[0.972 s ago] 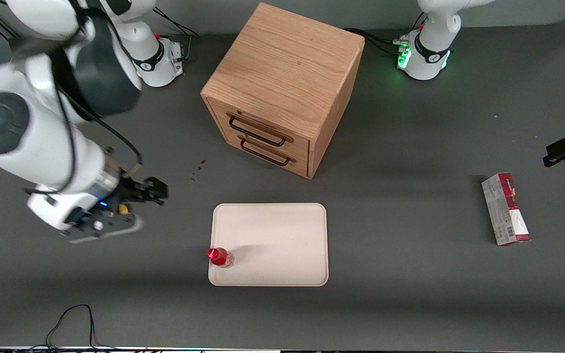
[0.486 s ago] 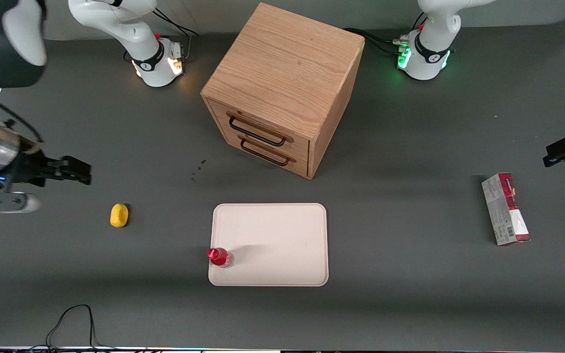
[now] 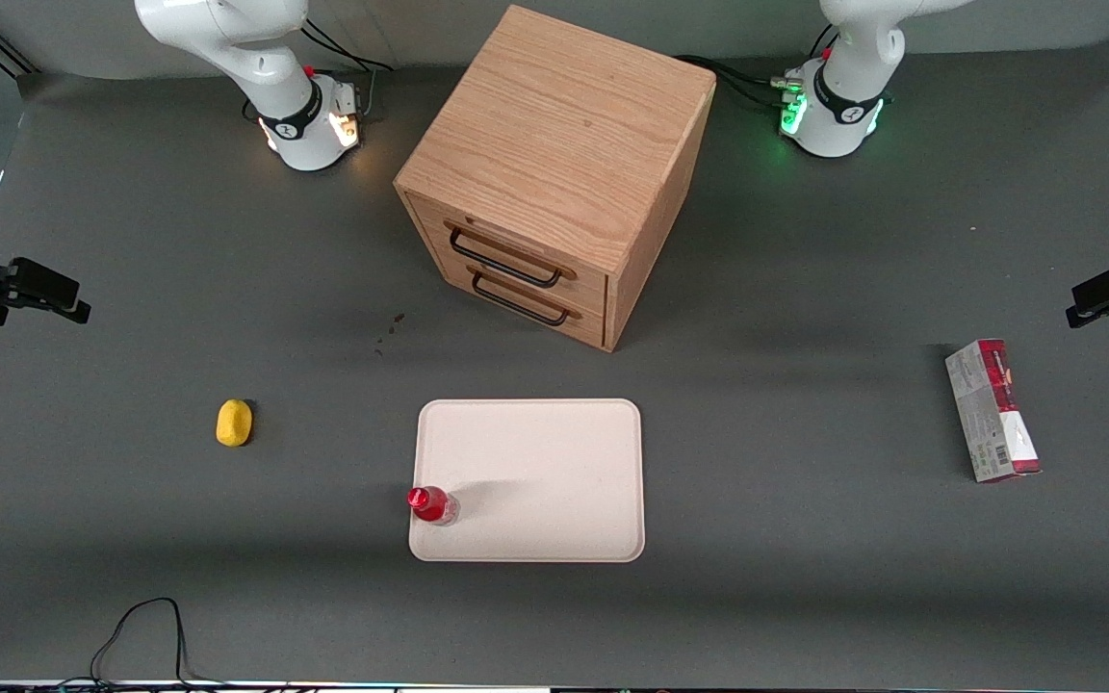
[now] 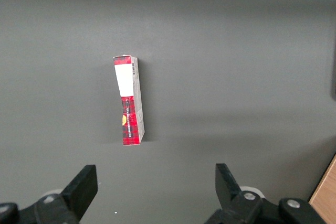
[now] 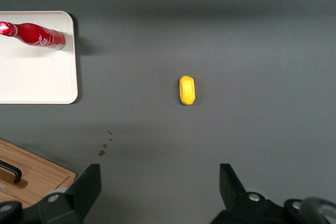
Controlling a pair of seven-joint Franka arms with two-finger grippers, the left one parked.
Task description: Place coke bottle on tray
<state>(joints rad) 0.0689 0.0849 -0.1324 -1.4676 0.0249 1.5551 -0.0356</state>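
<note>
The coke bottle (image 3: 432,504) stands upright on the tray (image 3: 535,462), at the tray's corner nearest the front camera toward the working arm's end. It also shows in the right wrist view (image 5: 37,34) on the tray (image 5: 37,77). My gripper (image 3: 52,298) is high above the table at the working arm's end, far from the tray. Its fingers (image 5: 86,184) are wide apart with nothing between them.
A yellow lump (image 3: 234,423) lies on the table between the tray and my gripper, also in the right wrist view (image 5: 187,89). A wooden drawer cabinet (image 3: 554,173) stands farther from the front camera than the tray. A red-and-grey carton (image 3: 992,410) lies toward the parked arm's end.
My gripper has drawn away from the tray toward the working arm's end and risen, uncovering the yellow lump. The bottle stays upright on the tray.
</note>
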